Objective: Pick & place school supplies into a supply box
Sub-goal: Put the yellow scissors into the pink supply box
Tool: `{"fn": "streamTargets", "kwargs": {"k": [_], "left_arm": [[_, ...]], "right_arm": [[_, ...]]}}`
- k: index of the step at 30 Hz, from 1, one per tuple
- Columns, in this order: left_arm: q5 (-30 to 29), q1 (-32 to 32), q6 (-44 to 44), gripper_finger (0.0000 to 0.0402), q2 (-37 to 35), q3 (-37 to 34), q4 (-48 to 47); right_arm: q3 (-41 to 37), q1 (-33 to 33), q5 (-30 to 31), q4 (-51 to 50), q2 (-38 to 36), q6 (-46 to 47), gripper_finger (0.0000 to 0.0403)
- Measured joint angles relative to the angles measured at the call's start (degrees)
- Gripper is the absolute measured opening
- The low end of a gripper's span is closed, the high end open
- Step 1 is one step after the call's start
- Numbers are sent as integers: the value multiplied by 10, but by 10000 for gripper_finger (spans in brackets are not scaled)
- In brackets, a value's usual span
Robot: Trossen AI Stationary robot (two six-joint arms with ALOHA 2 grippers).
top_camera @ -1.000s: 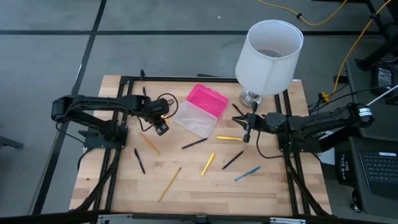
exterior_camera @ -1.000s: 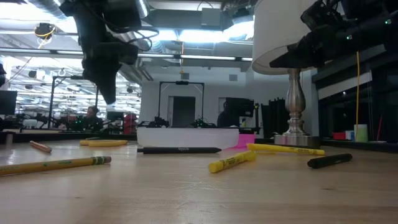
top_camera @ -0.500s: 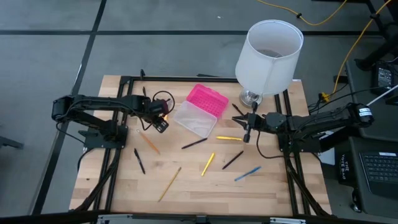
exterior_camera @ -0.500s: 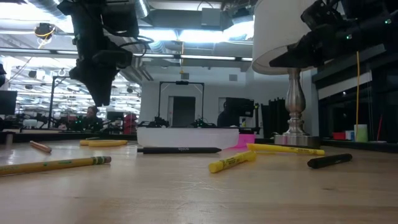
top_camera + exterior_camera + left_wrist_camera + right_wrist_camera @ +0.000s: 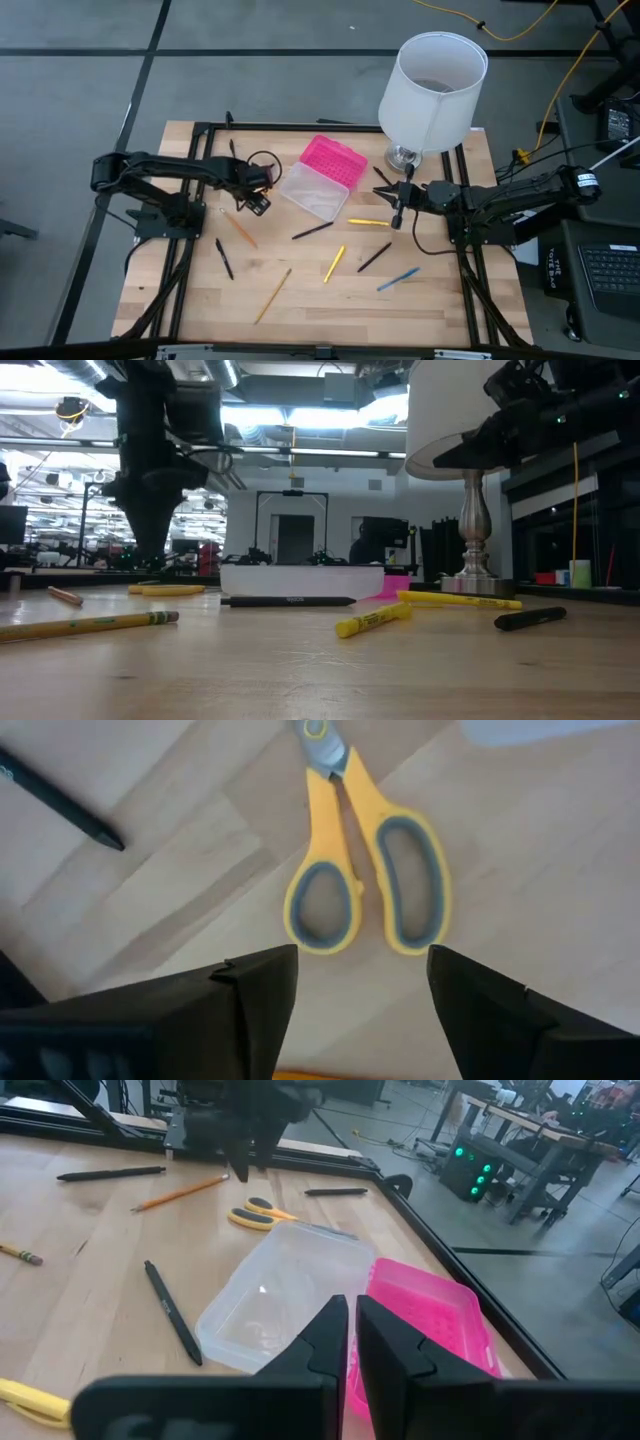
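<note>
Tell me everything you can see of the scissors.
The scissors are small, with yellow handles that look plastic, grey-lined finger loops and short grey metal blades. They lie flat and closed on the wooden table, close beside the clear half of the box, not clearly touching it. The left gripper is open just above the handles, not touching them. A black pen lies nearby.

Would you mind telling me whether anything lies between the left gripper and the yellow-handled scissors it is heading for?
Nothing visible does. The left gripper is open directly above the scissors, with only bare table between its fingers and the handles. A black pen lies off to one side, clear of the path.
</note>
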Motion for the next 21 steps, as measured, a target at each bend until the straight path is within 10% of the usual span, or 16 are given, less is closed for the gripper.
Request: {"fn": "streamTargets", "kwargs": {"k": [21], "left_arm": [[6,7,10,218,93,0,57]], "right_arm": [[0,0,0,3,0,-1,31]]}}
